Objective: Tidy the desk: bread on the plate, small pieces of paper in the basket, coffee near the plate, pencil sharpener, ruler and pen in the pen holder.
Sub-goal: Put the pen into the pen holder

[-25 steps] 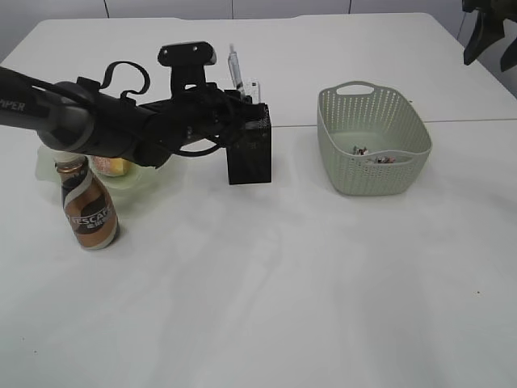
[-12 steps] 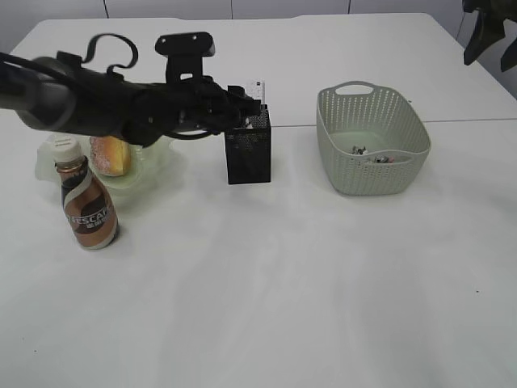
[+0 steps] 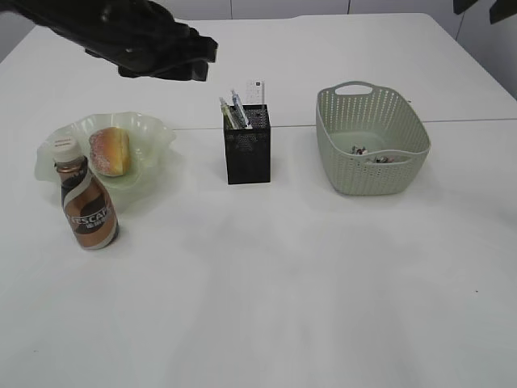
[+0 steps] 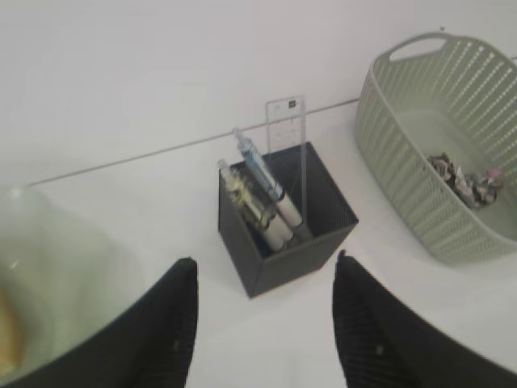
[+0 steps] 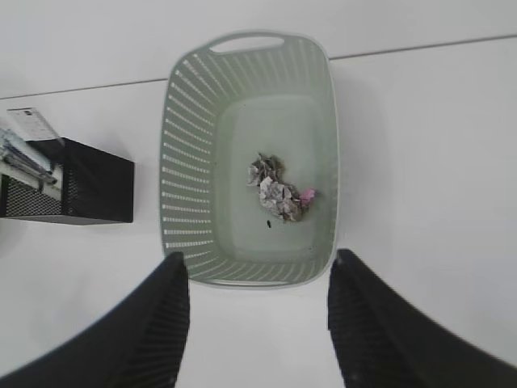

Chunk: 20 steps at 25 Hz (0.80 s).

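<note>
1. My left arm (image 3: 137,40), which lay low across the plate (image 3: 157,137) and pen holder (image 3: 248,153), has lifted up and back to the upper left, clear of both.
2. Left gripper (image 4: 262,323): fingers (image 4: 157,331) have spread apart, nothing between them.
3. Pen (image 3: 237,105), held above the holder before, now stands inside it beside the ruler (image 3: 256,90).
4. Bread (image 3: 110,151) and plate, hidden under the arm before, now show in full.
</note>
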Tool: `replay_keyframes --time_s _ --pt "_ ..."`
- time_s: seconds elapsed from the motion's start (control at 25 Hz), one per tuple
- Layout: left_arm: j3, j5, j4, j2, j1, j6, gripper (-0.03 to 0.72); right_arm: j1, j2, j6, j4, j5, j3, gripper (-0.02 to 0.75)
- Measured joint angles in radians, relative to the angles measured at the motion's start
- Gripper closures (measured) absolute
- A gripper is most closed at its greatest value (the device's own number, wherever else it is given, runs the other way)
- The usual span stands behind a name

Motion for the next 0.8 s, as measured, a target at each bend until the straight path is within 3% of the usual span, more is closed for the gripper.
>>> replay_keyframes --time_s 0.24,0.48,0.8 --pt "0.000 0.389 0.009 -0.167 0.000 0.000 0.274 0.043 -0.113 -0.048 0.014 0.004 0.026 0.332" --pt "-0.055 0.779 -0.038 -0.243 0.000 0.029 0.275 0.080 -0.297 -0.068 0.014 0.004 0.199 0.332" --pt "-0.091 0.877 -0.142 -0.363 0.000 0.104 0.275 0.119 -0.692 -0.086 0.014 -0.004 0.584 0.332"
